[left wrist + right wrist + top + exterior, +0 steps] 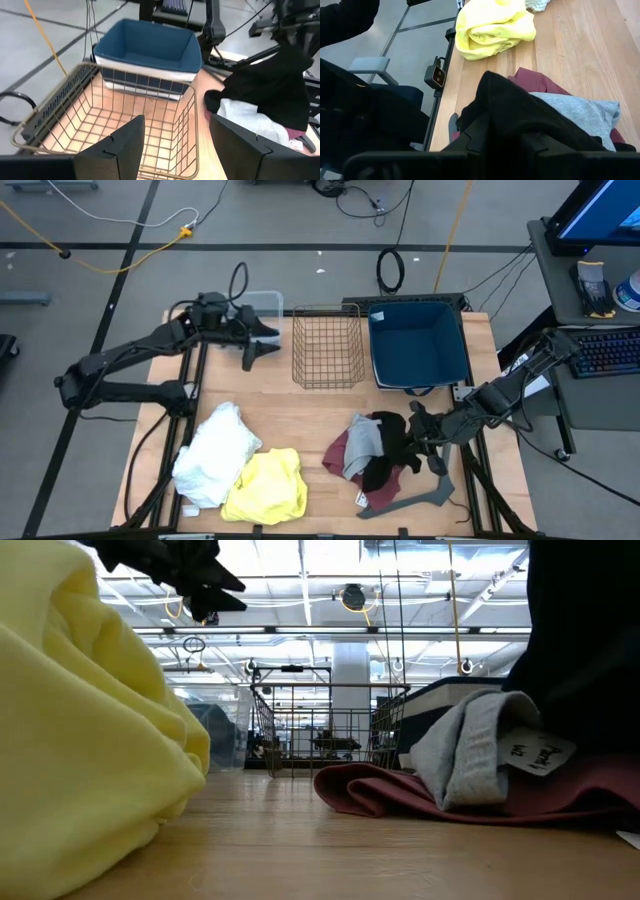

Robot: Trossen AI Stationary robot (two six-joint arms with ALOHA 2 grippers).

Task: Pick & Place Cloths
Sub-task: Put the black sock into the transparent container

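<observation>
Right gripper point(418, 442) pinches soft black fabric cloth point(390, 448) over the maroon-and-grey pile on the bench point(320, 405). Left gripper point(262, 340) hangs spread beside the wire basket point(327, 348).

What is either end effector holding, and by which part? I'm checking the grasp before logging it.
The right end effector pinches the black cloth by a raised fold at its edge, over the maroon cloth. The left end effector is open and holds nothing.
</observation>
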